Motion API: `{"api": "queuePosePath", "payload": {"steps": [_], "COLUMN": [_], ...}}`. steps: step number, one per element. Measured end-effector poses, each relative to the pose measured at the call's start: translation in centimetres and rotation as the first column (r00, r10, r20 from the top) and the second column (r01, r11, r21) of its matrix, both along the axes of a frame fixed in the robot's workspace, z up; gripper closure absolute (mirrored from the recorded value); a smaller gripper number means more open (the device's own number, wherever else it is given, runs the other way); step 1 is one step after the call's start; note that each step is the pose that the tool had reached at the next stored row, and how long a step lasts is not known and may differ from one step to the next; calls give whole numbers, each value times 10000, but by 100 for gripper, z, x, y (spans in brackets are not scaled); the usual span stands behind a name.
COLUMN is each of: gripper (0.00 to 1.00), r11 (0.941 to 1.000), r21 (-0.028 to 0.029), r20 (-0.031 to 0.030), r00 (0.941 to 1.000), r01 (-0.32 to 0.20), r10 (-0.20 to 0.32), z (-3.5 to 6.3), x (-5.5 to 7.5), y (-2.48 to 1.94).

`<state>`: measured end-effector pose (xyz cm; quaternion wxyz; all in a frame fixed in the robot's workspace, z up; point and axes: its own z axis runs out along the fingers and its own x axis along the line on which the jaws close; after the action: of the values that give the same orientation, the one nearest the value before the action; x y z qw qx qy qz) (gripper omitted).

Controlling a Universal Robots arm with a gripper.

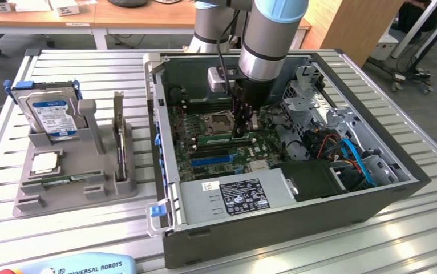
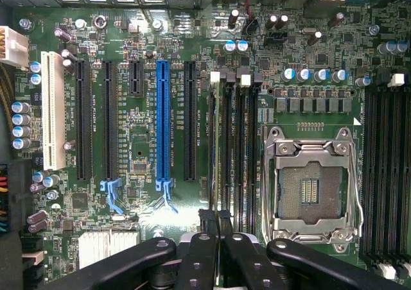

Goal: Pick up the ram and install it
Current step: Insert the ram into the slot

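Jaws clenched on the ram (image 1: 217, 138), held edge-on at the memory slots (image 2: 241, 149), near side of CPU socket (image 1: 220, 121), inside open PC case (image 1: 279, 228) on counter (image 1: 66, 234).

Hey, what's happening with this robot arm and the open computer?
The robot arm reaches down into the open grey computer case, its black fingers closed over the black memory slots beside the empty silver processor socket. Whether the thin green ram stick is pinched between them is hard to tell. Outside the case, another green stick stands upright in a grey holder beside a silver hard drive with a blue label.
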<state>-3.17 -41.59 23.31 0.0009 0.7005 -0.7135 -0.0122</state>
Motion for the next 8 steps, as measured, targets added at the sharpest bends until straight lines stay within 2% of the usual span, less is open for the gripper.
{"api": "queuePosePath", "payload": {"steps": [8], "gripper": [89], "r11": [10000], "r21": [2], "r20": [1], "r00": [10000], "r01": [-4], "r10": [4], "z": [-6], "x": [0], "y": [0]}}
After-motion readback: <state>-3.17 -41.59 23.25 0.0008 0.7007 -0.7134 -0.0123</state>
